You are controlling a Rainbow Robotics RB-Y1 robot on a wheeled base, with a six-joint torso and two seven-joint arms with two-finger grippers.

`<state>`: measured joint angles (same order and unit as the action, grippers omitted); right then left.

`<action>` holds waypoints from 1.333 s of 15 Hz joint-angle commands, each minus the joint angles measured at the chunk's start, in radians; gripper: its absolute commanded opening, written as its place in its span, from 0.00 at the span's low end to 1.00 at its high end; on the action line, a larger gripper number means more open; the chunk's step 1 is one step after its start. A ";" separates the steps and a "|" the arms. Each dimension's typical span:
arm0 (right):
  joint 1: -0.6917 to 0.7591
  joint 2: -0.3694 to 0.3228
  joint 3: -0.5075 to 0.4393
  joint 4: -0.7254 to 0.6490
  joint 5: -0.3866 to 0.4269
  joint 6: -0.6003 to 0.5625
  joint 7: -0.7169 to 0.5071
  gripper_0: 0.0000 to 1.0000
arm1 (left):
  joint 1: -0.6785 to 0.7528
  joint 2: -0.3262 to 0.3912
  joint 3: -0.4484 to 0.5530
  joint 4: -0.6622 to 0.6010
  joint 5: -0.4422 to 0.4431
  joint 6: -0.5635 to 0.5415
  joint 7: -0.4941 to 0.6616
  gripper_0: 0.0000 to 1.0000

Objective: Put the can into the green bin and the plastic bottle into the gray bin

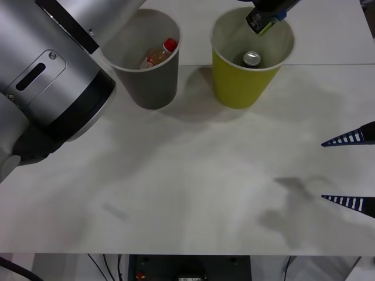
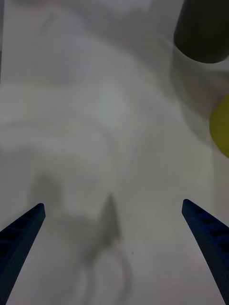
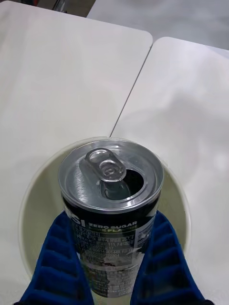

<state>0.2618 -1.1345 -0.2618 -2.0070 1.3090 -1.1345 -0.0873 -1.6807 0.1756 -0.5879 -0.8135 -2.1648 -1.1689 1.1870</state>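
My left gripper (image 1: 268,13) is opening to let go of the can (image 1: 259,22), a slim dark can with a green band, tilted just above the green bin (image 1: 240,89) at the back of the table. In the left wrist view the can (image 3: 112,190) shows its silver top between my blue fingers (image 3: 56,259), with the bin's pale inside (image 3: 38,202) below it. The plastic bottle (image 1: 159,54), red-capped, lies inside the gray bin (image 1: 155,88), left of the green one. My right gripper (image 1: 323,171) hangs open over the table's right side, holding nothing (image 2: 112,204).
An all-dark can with a silver top (image 1: 252,58) stands inside the green bin. My left arm's large silver body (image 1: 47,76) covers the table's back left. A seam between two tabletops (image 3: 131,95) runs behind the bins. The white table (image 1: 187,193) stretches in front.
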 commanded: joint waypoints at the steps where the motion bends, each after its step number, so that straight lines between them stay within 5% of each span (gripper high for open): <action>1: 0.000 0.000 0.000 0.000 0.000 0.000 0.000 1.00 | 0.001 0.001 0.000 0.001 0.000 0.000 -0.015 1.00; 7: 0.000 0.000 0.000 0.000 0.000 0.000 0.000 1.00 | 0.010 0.081 0.000 0.005 0.071 -0.001 -0.032 1.00; 11: 0.000 0.000 0.000 0.000 0.000 0.000 0.000 1.00 | 0.122 0.275 0.000 -0.141 0.230 -0.006 -0.101 1.00; 16: 0.000 0.000 0.000 0.000 0.000 0.000 0.000 1.00 | 0.297 0.496 0.080 -0.423 0.313 -0.101 -0.147 1.00; 20: 0.000 0.000 0.000 0.000 0.000 0.000 0.000 1.00 | 0.458 0.691 0.157 -0.558 0.479 -0.104 -0.320 1.00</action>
<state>0.2618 -1.1345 -0.2618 -2.0071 1.3090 -1.1345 -0.0873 -1.2523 0.8352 -0.4476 -1.3485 -1.7146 -1.2731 0.8986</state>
